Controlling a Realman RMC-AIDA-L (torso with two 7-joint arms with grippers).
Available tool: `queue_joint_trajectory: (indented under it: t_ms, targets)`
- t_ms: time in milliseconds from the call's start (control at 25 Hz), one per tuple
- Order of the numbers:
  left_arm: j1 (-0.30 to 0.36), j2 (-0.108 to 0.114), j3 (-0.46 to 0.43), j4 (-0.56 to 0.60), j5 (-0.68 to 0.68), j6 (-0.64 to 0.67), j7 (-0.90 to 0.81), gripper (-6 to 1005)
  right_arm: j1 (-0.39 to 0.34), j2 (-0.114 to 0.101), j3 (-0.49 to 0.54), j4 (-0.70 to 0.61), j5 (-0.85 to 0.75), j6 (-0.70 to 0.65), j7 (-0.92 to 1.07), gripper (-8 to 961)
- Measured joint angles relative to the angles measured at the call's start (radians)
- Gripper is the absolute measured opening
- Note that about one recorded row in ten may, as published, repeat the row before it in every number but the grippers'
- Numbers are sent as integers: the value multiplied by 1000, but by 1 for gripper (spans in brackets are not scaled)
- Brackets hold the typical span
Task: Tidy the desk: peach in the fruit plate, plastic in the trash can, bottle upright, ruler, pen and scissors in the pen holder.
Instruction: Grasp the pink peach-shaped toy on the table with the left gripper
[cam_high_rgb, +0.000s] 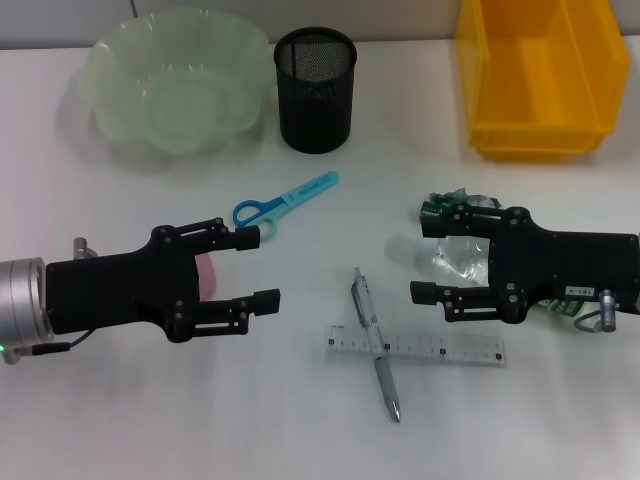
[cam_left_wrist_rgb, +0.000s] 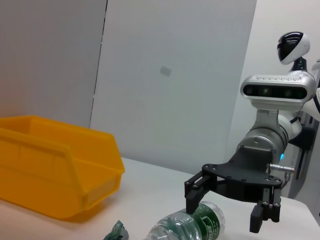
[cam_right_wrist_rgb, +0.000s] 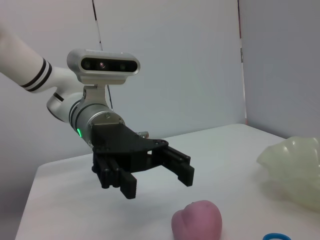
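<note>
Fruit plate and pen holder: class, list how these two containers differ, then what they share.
The fruit plate is a wide, shallow, pale green see-through bowl with a wavy rim; the pen holder is a narrow, tall, black mesh cup with a plain round rim. The plate stands farther to the robot's left; the holder stands beside it, nearer the middle. Both stand upright at the far side of the white desk, and nothing shows inside either.

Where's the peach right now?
The small pink peach lies on the white desk on the robot's left, under the open left gripper.
</note>
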Motion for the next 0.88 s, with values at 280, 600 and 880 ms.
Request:
queue_joint_trajectory:
  t_ms: [280,600,880]
  targets:
    - [-2,0,0,0,0,0,0,780,2,0,0,0,0,0,0,797]
    - [-3,0,0,0,-3,0,-2,758,3,0,0,0,0,0,0,797]
    - [-3,3,0,14,-4,-3,-24,740,3,0,0,0,0,11,1,797]
